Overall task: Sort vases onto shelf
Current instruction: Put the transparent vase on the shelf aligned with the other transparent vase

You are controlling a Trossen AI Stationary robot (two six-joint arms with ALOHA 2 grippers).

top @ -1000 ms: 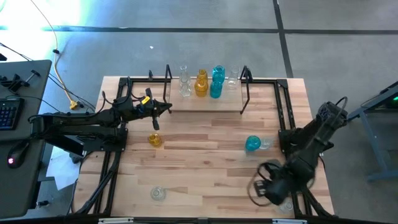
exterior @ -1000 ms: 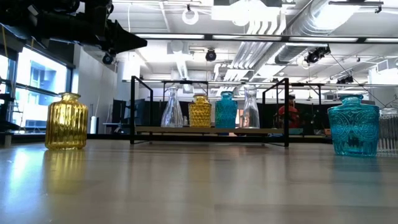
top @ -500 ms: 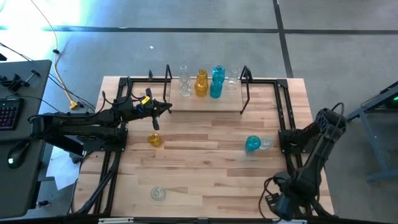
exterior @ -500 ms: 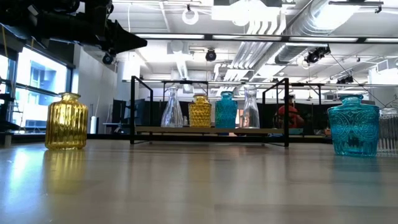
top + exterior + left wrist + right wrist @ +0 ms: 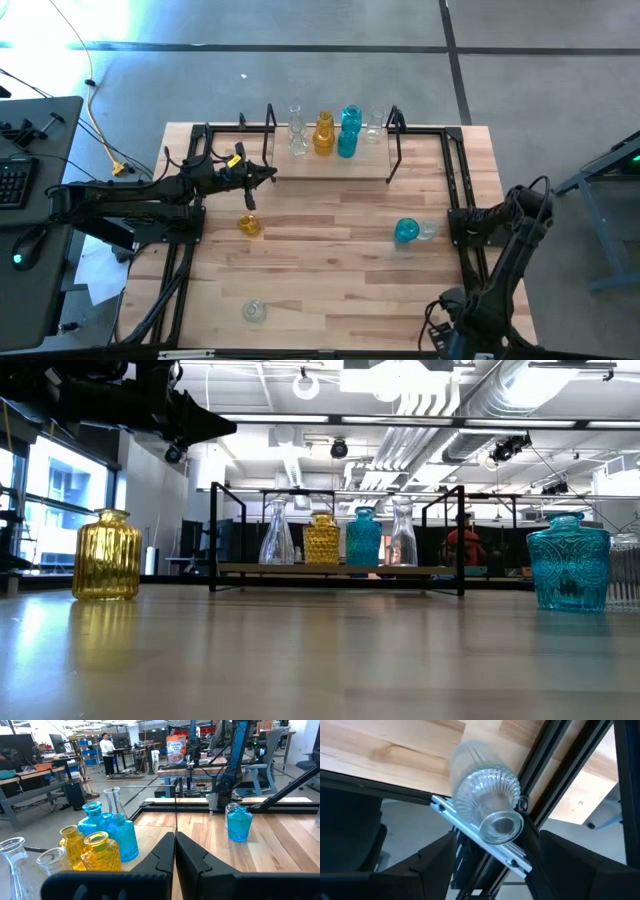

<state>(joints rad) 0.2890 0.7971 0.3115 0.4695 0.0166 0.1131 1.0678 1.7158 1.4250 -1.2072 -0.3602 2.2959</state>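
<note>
The plank table (image 5: 330, 285) is carrying a black-framed wooden shelf (image 5: 330, 162) at its far edge, which is holding seven bulbous glass vases (image 5: 323, 133): three clear, two amber, two teal. The left gripper (image 5: 270, 171) is hovering before it with its fingers pressed together, and the right gripper (image 5: 492, 852) is lowering toward a ribbed clear vase (image 5: 485, 805) off the near right corner. One amber vase (image 5: 249, 226), one teal vase (image 5: 405, 231) and two other clear vases (image 5: 254, 311) are standing loose on the planks.

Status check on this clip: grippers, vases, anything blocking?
Left gripper shut, empty, hovering near the shelf. Right gripper low at the table's near right corner, facing a clear ribbed vase standing by the frame rail. Nothing blocking the shelf.
</note>
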